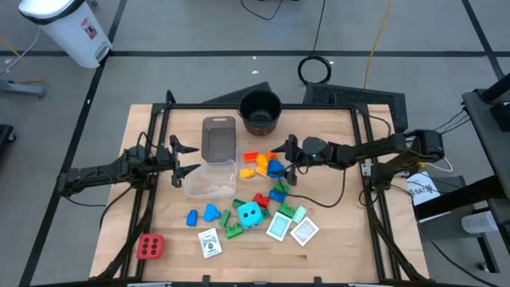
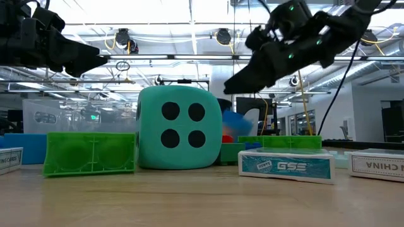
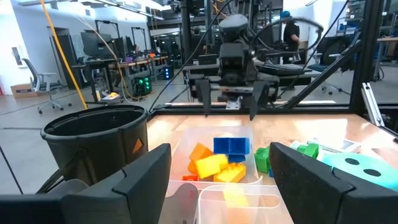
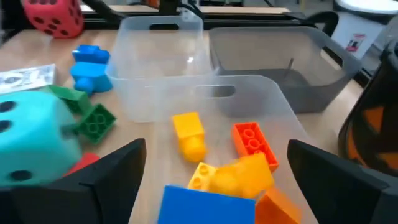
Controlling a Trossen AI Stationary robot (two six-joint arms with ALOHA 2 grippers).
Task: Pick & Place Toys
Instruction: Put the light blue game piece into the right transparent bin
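1. The right gripper (image 1: 288, 151) is hovering right of centre in the high view, fingers spread wide and holding nothing, above a clear tub (image 4: 267, 93) containing small blocks (image 1: 259, 165).
2. The blocks are looking light, rigid and slick; their flat sides are offering the best hold.
3. The left gripper (image 1: 185, 157), partly open and empty, is waiting left of centre.
4. The cyan cube (image 1: 251, 214) and cards (image 1: 209, 243) are lying lower centre; the tub walls are crowding sideways approaches.

Low view: big cyan dotted foam cube (image 2: 178, 128) has blue plastic blocks showing on either side of it, white-bordered card (image 2: 379, 165) is cut by the edge, and card print stays unreadable from above.
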